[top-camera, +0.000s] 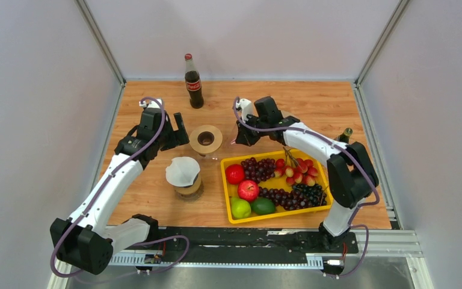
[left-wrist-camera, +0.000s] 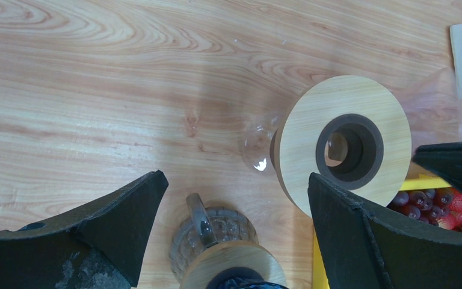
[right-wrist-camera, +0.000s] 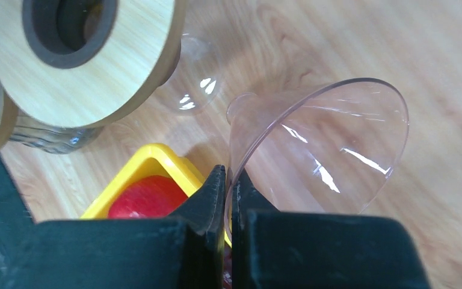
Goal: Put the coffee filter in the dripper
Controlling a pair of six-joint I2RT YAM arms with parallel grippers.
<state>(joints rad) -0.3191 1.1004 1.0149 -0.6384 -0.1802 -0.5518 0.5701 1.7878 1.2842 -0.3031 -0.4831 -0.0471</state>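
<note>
Left jaws: spread wide and holding nothing. The fingers (left-wrist-camera: pixel 105 232) stand apart over bare bench (top-camera: pixel 313 108), just left of the wooden ring.
Right jaws: pinched shut on the rim of the clear dripper cone (right-wrist-camera: pixel 328 144). My fingers (right-wrist-camera: pixel 207 205) almost meet, with only the thin wall between them.
Dripper cone: held on a tilt in my right jaws, its narrow spout pointing toward the wooden ring. It sits just right of the ring. I cannot tell whether it touches the bench.
Wooden ring (top-camera: pixel 206 139): sits on a clear glass base between my two jaws. It has a dark hole at its centre.
Coffee filter (top-camera: pixel 182 170): white, lying over the top of a glass jar (top-camera: pixel 189 189) that has a wooden collar. It is just near of the ring and left of the yellow tray, apart from the cone. Neither pair of jaws touches it.
Yellow tray (top-camera: pixel 224 192): at the near right of the bench. It holds red apples (top-camera: pixel 235 173), green fruit (top-camera: pixel 240 208) and dark grapes (top-camera: pixel 292 195).
Cola bottle (top-camera: pixel 193 81): upright at the far side of the bench, beyond the ring.
</note>
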